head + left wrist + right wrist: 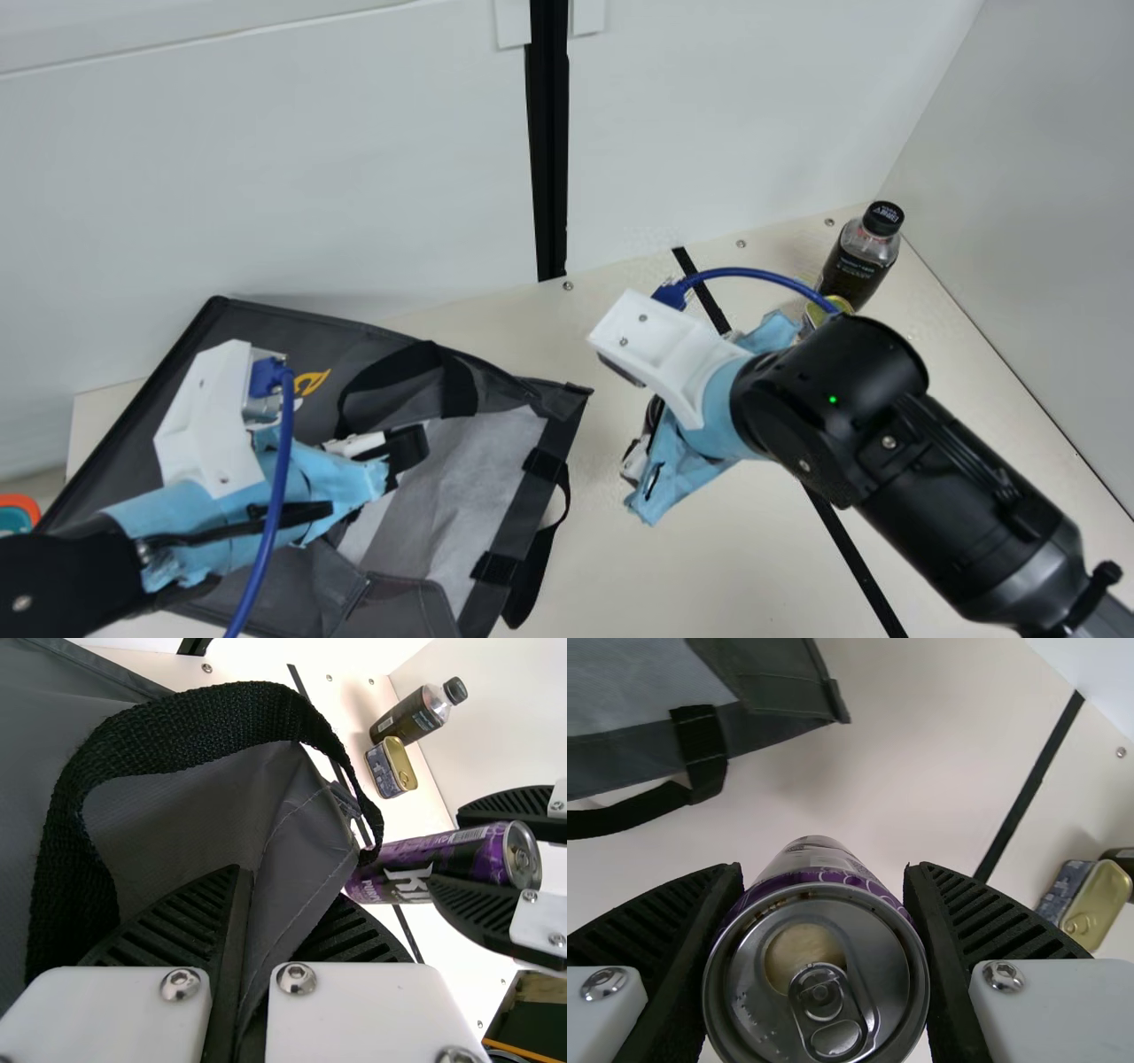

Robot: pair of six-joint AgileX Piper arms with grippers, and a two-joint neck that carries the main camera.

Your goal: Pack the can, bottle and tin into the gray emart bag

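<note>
The gray bag (461, 496) lies with its mouth spread toward the table's middle. Over it is my left gripper (403, 452); in the left wrist view the left gripper (252, 966) is shut on a fold of the bag (297, 833). My right gripper (640, 474) is right of the bag, above bare table. In the right wrist view the right gripper (824, 930) is shut on the purple can (819, 983), its top facing the camera. At the back right stands the dark bottle (858, 261), with the tin (828, 310) beside it, partly hidden by my right arm.
White walls (266, 177) stand behind the table and at its right. A black strip (850, 549) crosses the tabletop under my right arm. An orange-rimmed object (19, 511) shows at the far left edge.
</note>
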